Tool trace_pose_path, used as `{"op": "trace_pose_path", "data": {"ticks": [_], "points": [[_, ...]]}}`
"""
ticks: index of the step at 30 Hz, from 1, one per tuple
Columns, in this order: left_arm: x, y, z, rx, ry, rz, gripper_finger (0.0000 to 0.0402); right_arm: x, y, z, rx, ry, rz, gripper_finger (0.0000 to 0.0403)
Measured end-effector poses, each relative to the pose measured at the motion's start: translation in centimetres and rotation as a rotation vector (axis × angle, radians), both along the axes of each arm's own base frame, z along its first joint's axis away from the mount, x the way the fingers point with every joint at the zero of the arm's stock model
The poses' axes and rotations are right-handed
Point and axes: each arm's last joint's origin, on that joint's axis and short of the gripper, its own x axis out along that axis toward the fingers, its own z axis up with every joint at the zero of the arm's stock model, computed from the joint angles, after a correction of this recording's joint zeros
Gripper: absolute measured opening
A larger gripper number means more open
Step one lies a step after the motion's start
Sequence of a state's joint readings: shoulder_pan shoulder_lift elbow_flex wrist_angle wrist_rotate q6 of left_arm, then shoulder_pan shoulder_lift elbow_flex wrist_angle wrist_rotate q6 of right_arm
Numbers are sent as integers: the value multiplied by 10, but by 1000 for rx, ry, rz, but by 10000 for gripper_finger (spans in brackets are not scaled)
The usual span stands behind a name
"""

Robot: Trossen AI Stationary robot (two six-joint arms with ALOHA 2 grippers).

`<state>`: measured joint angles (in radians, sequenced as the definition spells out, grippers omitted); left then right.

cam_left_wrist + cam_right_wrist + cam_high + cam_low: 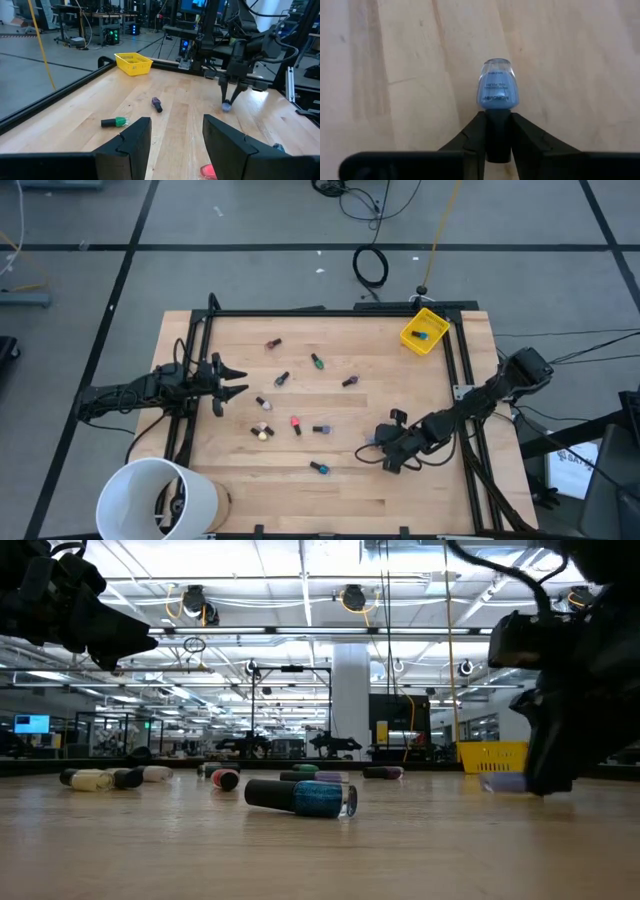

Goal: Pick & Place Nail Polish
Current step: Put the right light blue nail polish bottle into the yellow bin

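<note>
Several nail polish bottles lie scattered on the wooden table point(330, 490), among them a green one point(114, 121), a purple one point(157, 104) and a teal one point(305, 797). My right gripper point(373, 442) is low over the table right of centre, shut on a pale blue bottle point(498, 85), which also shows in the left wrist view point(226, 106). My left gripper point(235, 383) waits open at the table's left side, above the table, with nothing between its fingers point(135, 142). My right gripper pinches the pale blue bottle's dark cap point(498, 125) between its two fingers. The fingers slant down from the table's right side and grip across the bottle. The glass body sticks out beyond the fingertips, pointing about level toward the table's left side. Whether it is clear of the table, I cannot tell.
A yellow bin point(424, 330) stands at the far right corner and holds a blue thing. A large white bucket point(155, 500) stands at the near left corner. A black frame rail point(330, 312) runs along the table's far and side edges.
</note>
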<state>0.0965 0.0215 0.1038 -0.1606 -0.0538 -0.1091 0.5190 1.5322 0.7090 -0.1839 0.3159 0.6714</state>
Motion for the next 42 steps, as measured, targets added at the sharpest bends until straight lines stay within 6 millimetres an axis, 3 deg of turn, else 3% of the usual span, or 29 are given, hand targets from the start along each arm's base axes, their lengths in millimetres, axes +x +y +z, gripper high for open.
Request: {"op": "trace_pose_path", "data": {"ticks": [8,19,26,34,42], "points": [[0,0,0,0,0,0,177,5,0,35,-16,-232,53,55],[0,0,0,0,-1,0,177,20,7,57,-55,-489,168,55],[0,0,0,0,0,0,177,26,16,76,42,-708,317,55],[0,0,0,0,0,0,177,12,30,89,276,-979,587,55],[0,0,0,0,0,0,177,-17,48,112,540,-1277,1044,56]]}}
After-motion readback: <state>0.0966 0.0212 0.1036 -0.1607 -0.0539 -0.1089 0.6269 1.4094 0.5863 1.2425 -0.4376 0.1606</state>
